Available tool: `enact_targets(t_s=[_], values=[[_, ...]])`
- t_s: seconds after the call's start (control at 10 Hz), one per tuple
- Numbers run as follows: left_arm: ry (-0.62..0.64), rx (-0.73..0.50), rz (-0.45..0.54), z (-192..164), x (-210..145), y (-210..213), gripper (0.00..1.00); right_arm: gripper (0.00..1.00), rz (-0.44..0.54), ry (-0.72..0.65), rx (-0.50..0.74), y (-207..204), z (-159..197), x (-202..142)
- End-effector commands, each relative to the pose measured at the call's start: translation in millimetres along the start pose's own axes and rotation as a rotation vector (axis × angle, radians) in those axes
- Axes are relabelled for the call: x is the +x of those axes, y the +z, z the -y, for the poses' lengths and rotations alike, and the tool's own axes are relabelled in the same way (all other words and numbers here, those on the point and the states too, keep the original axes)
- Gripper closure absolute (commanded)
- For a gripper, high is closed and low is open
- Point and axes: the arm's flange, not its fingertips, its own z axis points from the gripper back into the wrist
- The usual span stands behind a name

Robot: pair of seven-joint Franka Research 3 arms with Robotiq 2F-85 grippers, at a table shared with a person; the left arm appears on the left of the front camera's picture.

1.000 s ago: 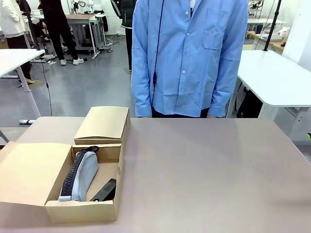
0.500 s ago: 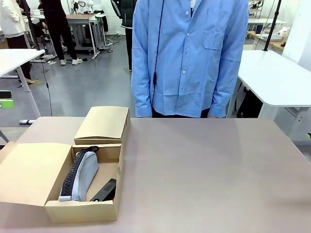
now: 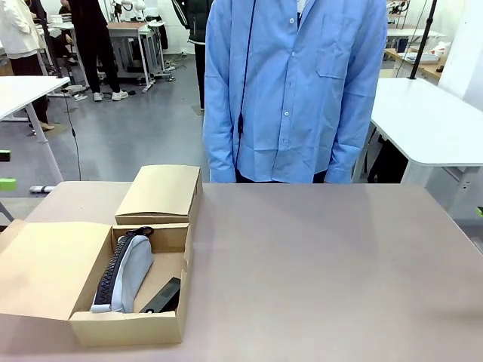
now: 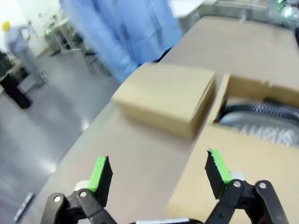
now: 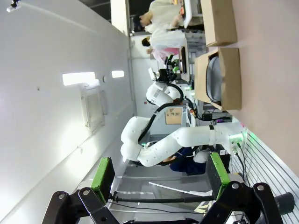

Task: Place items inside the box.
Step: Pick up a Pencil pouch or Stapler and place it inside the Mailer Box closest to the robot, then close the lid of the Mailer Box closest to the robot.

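Observation:
The open cardboard box (image 3: 128, 326) stands at the table's near left, its lid flaps folded out. Inside lie a grey zip pouch (image 3: 127, 275) with a black zipper and a black stapler (image 3: 162, 296) beside it. One green pad (image 3: 6, 183) of my left gripper peeks in at the picture's left edge, beyond the table. In the left wrist view that gripper (image 4: 158, 170) is open and empty above the table's left side, with the box (image 4: 243, 88) and the lettered pouch (image 4: 266, 128) ahead. My right gripper (image 5: 160, 171) is open and empty, far from the box (image 5: 226, 79).
A person in a blue shirt (image 3: 294, 90) stands at the far edge of the table with arms down. A separate, closed box stands behind the open box. The bare table top (image 3: 324, 264) stretches right of the box.
My left gripper's green pad came into the front view at the left edge and has dropped lower. The box and its contents have not moved.

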Motion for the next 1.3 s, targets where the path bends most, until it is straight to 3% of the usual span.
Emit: enact_targets(t_s=[0.0, 0.3, 0.5, 0.9, 1.2], values=[[0.03, 0.055, -0.116, -27.3, -41.1, 26.0, 0.0, 0.0, 0.005, -0.024, 0.013, -1.9, -5.9, -3.0], [0.069, -0.079, -0.393, -17.1, -90.4, 24.2, 0.0, 0.0, 0.005, -0.024, 0.013, -1.9, -5.9, -3.0], [0.095, -0.177, -0.472, -9.7, -106.0, 11.8, 0.0, 0.0, 0.005, -0.024, 0.013, -1.9, -5.9, -3.0], [0.064, -0.409, -0.464, 29.9, -99.9, -35.5, 0.0, 0.0, 0.005, -0.024, 0.013, -1.9, -5.9, -3.0], [0.083, -0.498, -0.347, 43.4, -86.7, -44.2, 0.0, 0.0, 0.005, -0.024, 0.013, -1.9, -5.9, -3.0]])
